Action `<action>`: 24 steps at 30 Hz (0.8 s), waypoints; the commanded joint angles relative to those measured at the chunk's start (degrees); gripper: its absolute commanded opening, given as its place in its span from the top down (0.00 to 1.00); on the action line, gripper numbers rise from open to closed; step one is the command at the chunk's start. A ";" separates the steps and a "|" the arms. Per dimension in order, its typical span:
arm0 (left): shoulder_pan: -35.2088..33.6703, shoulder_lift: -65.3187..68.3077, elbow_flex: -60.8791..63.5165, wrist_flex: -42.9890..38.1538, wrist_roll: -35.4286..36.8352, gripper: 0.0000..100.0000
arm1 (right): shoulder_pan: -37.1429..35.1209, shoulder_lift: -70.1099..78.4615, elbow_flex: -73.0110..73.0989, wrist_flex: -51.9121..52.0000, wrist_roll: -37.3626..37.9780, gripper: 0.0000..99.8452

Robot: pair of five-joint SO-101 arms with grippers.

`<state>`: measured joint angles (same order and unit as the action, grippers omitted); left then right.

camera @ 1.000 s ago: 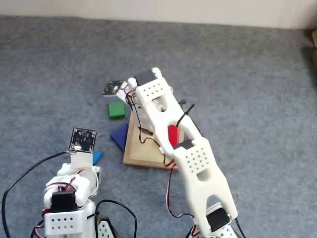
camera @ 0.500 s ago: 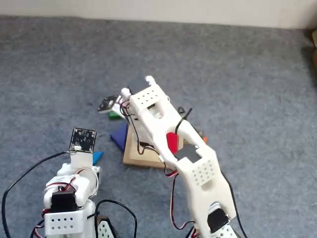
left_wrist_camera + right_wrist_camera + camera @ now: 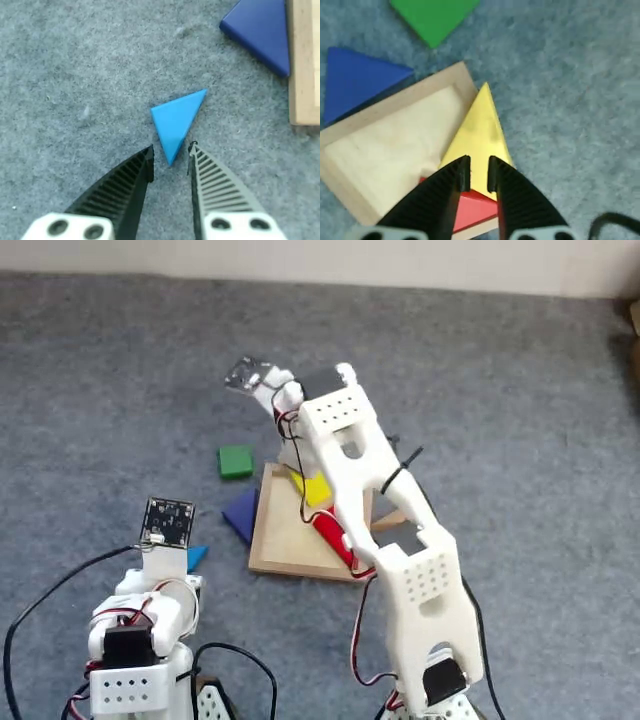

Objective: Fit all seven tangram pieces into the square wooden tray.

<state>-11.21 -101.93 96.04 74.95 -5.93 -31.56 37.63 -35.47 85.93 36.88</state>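
Yellow marked the spot under the right arm (image 3: 345, 440) in the high view. There the yellow triangle (image 3: 312, 490) lay at the far corner of the wooden tray (image 3: 285, 545), with a red piece (image 3: 335, 530) closer to the arm's base. The green square (image 3: 236, 461) and the dark blue triangle (image 3: 243, 512) sat on the carpet outside the tray.

In the left wrist view, the left gripper (image 3: 171, 152) stood open. Its jaws flanked the nearest tip of the light blue triangle (image 3: 176, 122) without closing on it. The dark blue triangle lay well beyond the fingertips, beside the tray's rim.

In the right wrist view, the right gripper (image 3: 477, 175) hovered over the yellow triangle, its jaws a narrow slit apart and gripping nothing I could make out. The piece seemed to straddle the tray's rim, its point past the corner and its wide end touching the red piece just beneath the fingertips. To my eye, seating it well called for a gentle inward push on the overhanging edge until it dropped flat into the corner. The gripper would need to come straight down so that the red piece was not shifted.
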 commanded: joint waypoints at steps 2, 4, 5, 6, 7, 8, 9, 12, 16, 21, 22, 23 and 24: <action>1.19 -0.57 1.19 0.44 -0.44 0.87 | -0.40 1.89 0.75 -0.57 -0.88 0.96; 1.19 -0.57 1.19 0.44 -0.44 0.87 | -0.84 3.03 0.57 1.80 -0.70 0.96; 1.19 -0.57 1.19 0.44 -0.44 0.87 | -1.36 3.12 0.57 3.03 -0.62 0.96; 1.19 -0.57 1.19 0.44 -0.44 0.87 | -1.89 3.12 0.75 4.18 -0.62 0.96; 1.19 -0.57 1.19 0.44 -0.44 0.87 | -2.33 3.12 0.84 5.32 -0.62 0.96; 1.19 -0.57 1.19 0.44 -0.44 0.87 | -2.95 3.30 0.84 5.93 -0.62 0.96; 1.19 -0.57 1.19 0.44 -0.44 0.87 | -3.30 3.38 0.84 6.37 -0.53 0.96; 1.19 -0.57 1.19 0.44 -0.44 0.87 | -4.09 3.56 1.01 6.81 -0.53 0.96; 1.19 -0.57 1.19 0.44 -0.44 0.87 | -4.18 3.03 0.48 6.99 -0.88 0.96; 1.01 -0.57 1.19 0.44 -0.35 0.87 | -2.95 1.01 -4.26 13.41 -0.88 0.96; 0.92 -0.57 1.19 0.35 -0.35 0.87 | -2.42 -0.13 -6.20 14.64 -0.88 0.96; 0.92 -0.57 1.19 0.26 -0.53 0.87 | -1.71 -1.45 -7.78 14.99 -0.97 0.96; 0.92 -0.57 1.19 0.26 -0.53 0.87 | -1.10 -2.95 -8.92 14.99 -1.49 0.96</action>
<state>-11.21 -101.93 96.04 74.95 -5.93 -34.81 41.85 -38.37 99.03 36.53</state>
